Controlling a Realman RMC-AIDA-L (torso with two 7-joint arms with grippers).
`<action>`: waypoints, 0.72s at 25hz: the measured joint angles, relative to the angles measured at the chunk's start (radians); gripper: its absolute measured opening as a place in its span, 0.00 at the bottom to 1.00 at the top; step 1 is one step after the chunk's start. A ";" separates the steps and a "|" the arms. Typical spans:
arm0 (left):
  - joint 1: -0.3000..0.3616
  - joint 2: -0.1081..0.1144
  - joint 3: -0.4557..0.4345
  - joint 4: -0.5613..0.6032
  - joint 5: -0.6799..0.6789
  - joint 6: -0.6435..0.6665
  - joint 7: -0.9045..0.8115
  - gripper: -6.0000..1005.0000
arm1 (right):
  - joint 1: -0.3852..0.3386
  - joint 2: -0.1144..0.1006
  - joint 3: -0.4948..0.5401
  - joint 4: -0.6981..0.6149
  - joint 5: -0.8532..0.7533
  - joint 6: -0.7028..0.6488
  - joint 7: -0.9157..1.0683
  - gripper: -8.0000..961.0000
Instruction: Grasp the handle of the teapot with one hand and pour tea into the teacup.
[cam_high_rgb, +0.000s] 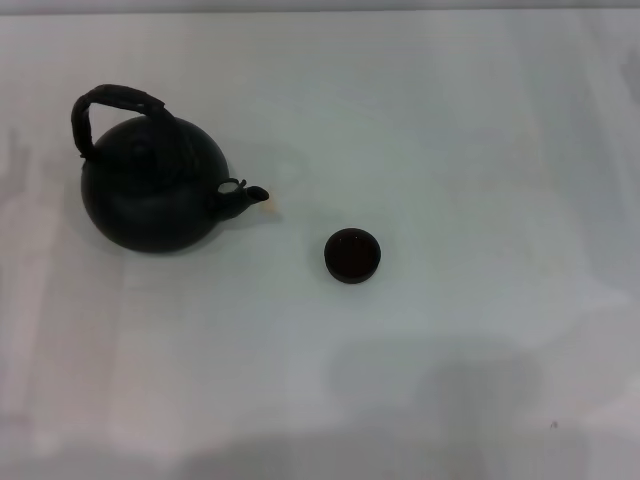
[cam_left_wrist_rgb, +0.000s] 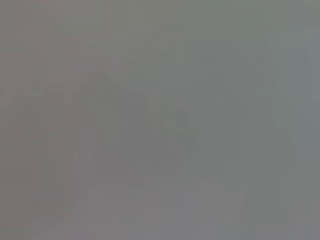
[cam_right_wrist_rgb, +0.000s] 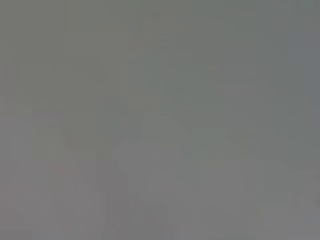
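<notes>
Two things: a teapot (cam_high_rgb: 150, 195) and a teacup (cam_high_rgb: 352, 255) stand on the white tabletop (cam_high_rgb: 470, 130), well apart from each other.
Teapot: it is large, round and matte black, and it stands upright in the left part of the head view.
Handle (cam_high_rgb: 115, 105): the thick dark arch rises over the lid, and nothing touches it.
Spout (cam_high_rgb: 243, 196): short and curved, it points to the right, toward the teacup.
Teacup: it is small, round and dark, without a handle; it stands to the right of the teapot and a little nearer to the robot, beyond the tip of the spout.
Left hand: it is not seen in any view, so I cannot tell the state of its fingers.
Right hand: also not seen, and for its fingers I cannot tell either.
Wrist views: both show only a plain grey field, and nothing can be recognised there.
</notes>
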 joint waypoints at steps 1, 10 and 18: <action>-0.027 0.000 0.000 -0.020 -0.025 -0.014 0.000 0.79 | -0.009 0.000 0.002 0.001 0.000 0.006 0.000 0.89; -0.083 0.003 -0.102 -0.034 -0.037 -0.081 0.000 0.79 | -0.017 -0.001 0.004 0.011 0.003 0.010 0.000 0.89; -0.128 0.007 -0.182 -0.066 -0.049 -0.094 0.001 0.79 | 0.000 -0.005 0.025 -0.010 0.003 0.000 -0.003 0.89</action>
